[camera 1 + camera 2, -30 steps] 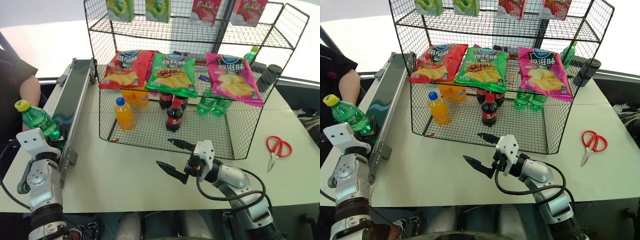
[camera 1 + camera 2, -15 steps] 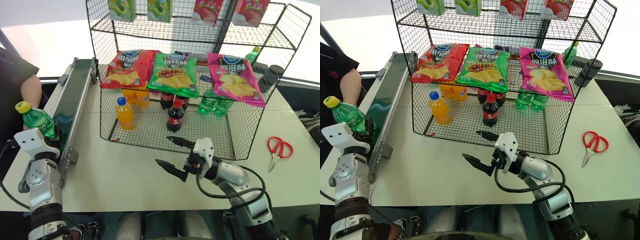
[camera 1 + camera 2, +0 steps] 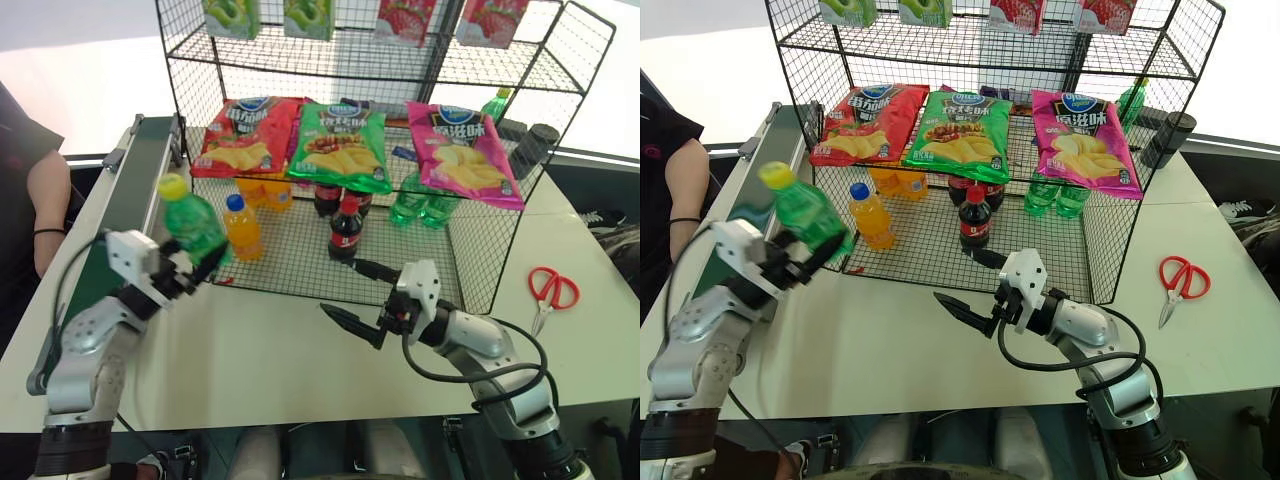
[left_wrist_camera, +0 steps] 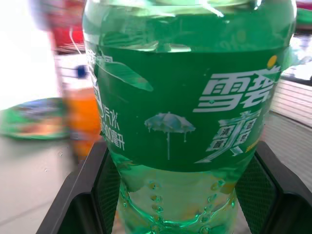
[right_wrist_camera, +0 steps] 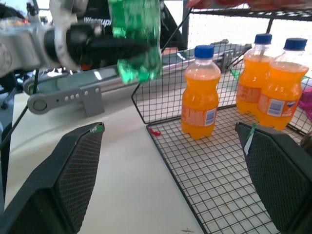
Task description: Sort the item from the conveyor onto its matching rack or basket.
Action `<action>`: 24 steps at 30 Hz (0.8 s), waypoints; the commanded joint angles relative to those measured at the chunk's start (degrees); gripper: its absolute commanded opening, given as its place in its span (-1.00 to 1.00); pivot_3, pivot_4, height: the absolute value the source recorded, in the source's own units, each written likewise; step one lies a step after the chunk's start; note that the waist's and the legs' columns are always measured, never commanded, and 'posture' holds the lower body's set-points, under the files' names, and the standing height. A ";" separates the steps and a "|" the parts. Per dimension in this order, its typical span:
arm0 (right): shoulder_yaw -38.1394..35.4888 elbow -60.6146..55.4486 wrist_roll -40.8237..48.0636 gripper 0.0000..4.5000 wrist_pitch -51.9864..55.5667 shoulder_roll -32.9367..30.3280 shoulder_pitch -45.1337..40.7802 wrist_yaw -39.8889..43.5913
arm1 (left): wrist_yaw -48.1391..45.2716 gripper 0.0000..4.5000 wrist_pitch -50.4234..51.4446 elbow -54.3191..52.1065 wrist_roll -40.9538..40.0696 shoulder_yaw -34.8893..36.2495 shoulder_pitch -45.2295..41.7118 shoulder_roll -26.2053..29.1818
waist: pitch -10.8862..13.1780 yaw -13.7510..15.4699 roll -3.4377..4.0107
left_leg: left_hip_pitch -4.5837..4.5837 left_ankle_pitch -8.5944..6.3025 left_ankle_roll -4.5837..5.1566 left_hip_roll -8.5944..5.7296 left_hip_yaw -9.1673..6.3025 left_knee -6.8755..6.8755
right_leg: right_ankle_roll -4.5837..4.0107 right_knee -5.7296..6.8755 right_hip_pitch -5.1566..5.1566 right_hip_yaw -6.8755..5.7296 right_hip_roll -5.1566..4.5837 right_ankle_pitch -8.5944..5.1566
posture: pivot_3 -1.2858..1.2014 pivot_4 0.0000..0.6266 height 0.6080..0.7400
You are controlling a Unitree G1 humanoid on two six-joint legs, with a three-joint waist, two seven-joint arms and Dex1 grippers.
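Left eye view: the left tool (image 3: 200,268) is clamped on the small clear-green plastic soda bottle with yellow cap (image 3: 193,222), held tilted above the white bench (image 3: 270,340) — just beside the black wire-mesh rack's lowest basket (image 3: 330,290), off the dark-green conveyor belt (image 3: 120,215). The right tool (image 3: 362,298) hovers with fingers spread apart — nothing between them

left hand (image 3: 805,262): grips green bottle (image 3: 805,215) | right hand (image 3: 972,285): spread, empty | near rack (image 3: 1100,240)
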 commanded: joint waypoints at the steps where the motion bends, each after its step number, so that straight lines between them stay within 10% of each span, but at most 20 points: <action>1: -0.88 -4.56 3.48 1.00 2.45 -0.12 -1.50 0.02 | -4.27 0.20 -0.50 -2.67 0.98 -5.13 -2.79 -0.63 | 0.02 0.14 0.04 | 0.00 0.00 0.00 0.00 0.00 0.01 | -0.02 0.01 0.01 0.00 0.00 -0.01 | 0.03 -0.52 1.00; 24: 0.24 -4.66 3.79 1.00 5.36 2.81 -1.84 -4.22 | -18.10 0.20 -7.61 7.19 10.00 -22.34 -15.34 -11.03 | 0.05 0.38 0.09 | -0.02 0.00 0.09 0.24 -0.13 0.33 | 0.30 0.07 0.15 0.00 0.88 0.15 | 0.03 -0.52 1.00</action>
